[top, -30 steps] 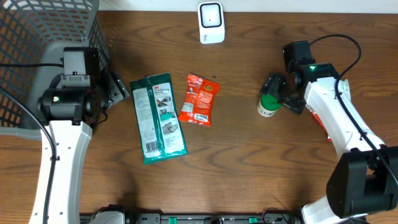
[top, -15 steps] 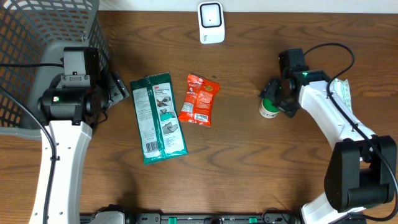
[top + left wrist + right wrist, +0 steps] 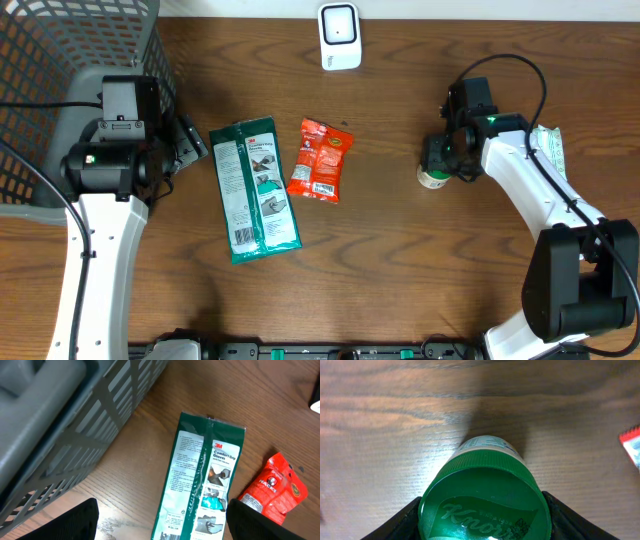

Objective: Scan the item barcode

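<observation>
A jar with a green Knorr lid (image 3: 485, 492) stands upright on the table at the right (image 3: 431, 178). My right gripper (image 3: 444, 157) is down over it and partly open around the lid, one finger at each side (image 3: 482, 522). A long green 3M packet (image 3: 255, 190) lies label up at centre left, its barcode near its lower end (image 3: 200, 480). Beside it lies a red snack packet (image 3: 320, 160) (image 3: 272, 485). The white scanner (image 3: 339, 36) stands at the back edge. My left gripper (image 3: 185, 143) hovers open above the green packet's left side (image 3: 167, 522), holding nothing.
A grey mesh basket (image 3: 60, 70) fills the back left corner, close to the left arm (image 3: 60, 420). Another packet (image 3: 548, 150) lies at the far right, partly under the right arm; its corner shows in the right wrist view (image 3: 632, 445).
My right gripper has moved left and down over the jar and brought its fingers around the lid. The left arm and the packets have not moved.
</observation>
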### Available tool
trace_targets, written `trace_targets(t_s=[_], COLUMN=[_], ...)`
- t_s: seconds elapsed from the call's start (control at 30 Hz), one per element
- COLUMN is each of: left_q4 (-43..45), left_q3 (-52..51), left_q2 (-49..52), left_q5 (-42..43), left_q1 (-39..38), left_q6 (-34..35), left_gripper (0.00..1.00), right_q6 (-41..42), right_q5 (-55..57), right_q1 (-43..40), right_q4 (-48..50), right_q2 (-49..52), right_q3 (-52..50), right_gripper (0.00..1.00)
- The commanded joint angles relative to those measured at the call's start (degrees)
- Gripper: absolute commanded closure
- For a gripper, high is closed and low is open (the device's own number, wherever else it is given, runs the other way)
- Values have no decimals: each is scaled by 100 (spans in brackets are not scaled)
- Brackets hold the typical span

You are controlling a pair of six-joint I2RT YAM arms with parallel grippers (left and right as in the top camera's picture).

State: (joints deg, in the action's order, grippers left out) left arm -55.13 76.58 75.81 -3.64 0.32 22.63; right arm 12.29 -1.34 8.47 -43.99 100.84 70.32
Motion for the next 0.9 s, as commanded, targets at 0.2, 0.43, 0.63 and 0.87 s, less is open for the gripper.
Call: trace_targets(t_s=[0.2,0.43,0.63,0.87], left_q4=[-11,-11,-9,-9], left_q3=[26,26,26,26], left_q2=[17,17,17,17], left_q5=[-116,-116,-116,-116], left_q1=[26,26,26,26], left_q6=[-33,-35,-35,-35], left_gripper=[18,18,18,18], right_q6=[-800,109,291,295], right_q5=[-369,-350,-308,-304], right_q1=[-13,-26,-133,-155], right_q4=[-1161,-1488,-1521,-1499], right_q2=[31,192,734,1187], right_q3=[1097,1281,1281,1279], right_gripper=[3,5,7,20])
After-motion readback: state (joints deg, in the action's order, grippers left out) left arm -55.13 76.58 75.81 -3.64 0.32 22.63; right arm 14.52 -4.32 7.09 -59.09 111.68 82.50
